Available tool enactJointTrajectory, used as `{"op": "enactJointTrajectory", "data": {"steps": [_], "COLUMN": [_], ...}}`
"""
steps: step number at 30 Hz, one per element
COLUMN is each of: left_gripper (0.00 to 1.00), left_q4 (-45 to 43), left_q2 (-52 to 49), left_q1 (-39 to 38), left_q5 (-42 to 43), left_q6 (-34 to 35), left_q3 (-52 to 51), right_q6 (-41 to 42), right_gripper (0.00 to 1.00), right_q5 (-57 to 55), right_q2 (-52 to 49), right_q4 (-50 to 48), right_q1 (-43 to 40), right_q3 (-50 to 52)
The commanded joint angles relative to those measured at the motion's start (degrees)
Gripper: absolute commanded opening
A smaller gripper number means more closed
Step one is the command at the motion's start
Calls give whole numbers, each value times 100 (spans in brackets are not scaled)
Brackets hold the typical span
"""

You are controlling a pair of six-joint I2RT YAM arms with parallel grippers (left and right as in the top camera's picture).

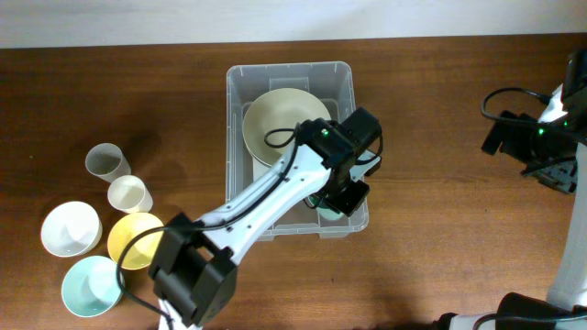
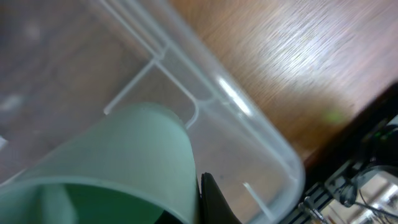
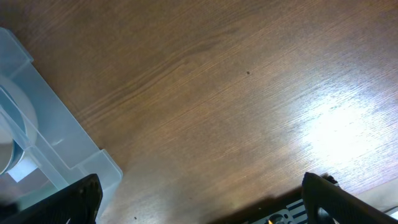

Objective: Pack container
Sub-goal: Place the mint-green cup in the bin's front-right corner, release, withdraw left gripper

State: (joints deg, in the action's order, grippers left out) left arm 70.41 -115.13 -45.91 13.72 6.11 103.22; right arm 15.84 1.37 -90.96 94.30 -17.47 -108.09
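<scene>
The container (image 1: 289, 70), a large clear plastic bin, stands at the table's middle with a cream bowl (image 1: 280, 115) in its far half. My left gripper (image 1: 332, 203) reaches into the bin's near right corner. It is shut on the wall of a pale green cup (image 2: 124, 162), and one black finger (image 2: 211, 202) presses the cup's outside. The cup sits tilted inside the bin wall (image 2: 249, 124). My right gripper (image 1: 550, 170) hovers open at the far right over bare wood, its jaws wide apart (image 3: 205, 205), with the bin's corner (image 3: 43, 124) at its left.
Left of the bin stand a grey cup (image 1: 107, 162) and a cream cup (image 1: 129, 194). Nearer the front edge are a white bowl (image 1: 71, 229), a yellow bowl (image 1: 133, 240) and a light teal bowl (image 1: 90, 284). The left arm crosses the bin's near side.
</scene>
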Motion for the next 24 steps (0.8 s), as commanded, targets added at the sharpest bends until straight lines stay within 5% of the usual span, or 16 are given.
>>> {"op": "enactJointTrajectory", "data": {"steps": [1,7,10,13,24], "left_gripper": [0,2,28,34,41], "left_q4": [33,22,39,37,575], "left_q2": [-236,-299,-299,-299,22], "left_q1": [4,2,4,4,511], "left_q5": [164,157,157,155,-807], "left_q6": [118,116,116,114,-63], "left_q3": [-22,-44,-44,-44,1156], "right_q6": [-39,-37,-39,-37,-39], "right_gripper": [98,98,98,98,98], "right_q5": [-94,-92,-94,-94,-92], "right_q2": [-9,-9,-9,-9,-9], "right_q4": [-2,2,2,2,0], "right_q1": [15,15,15,15,15], "right_q3": [31,31,31,31,31]}}
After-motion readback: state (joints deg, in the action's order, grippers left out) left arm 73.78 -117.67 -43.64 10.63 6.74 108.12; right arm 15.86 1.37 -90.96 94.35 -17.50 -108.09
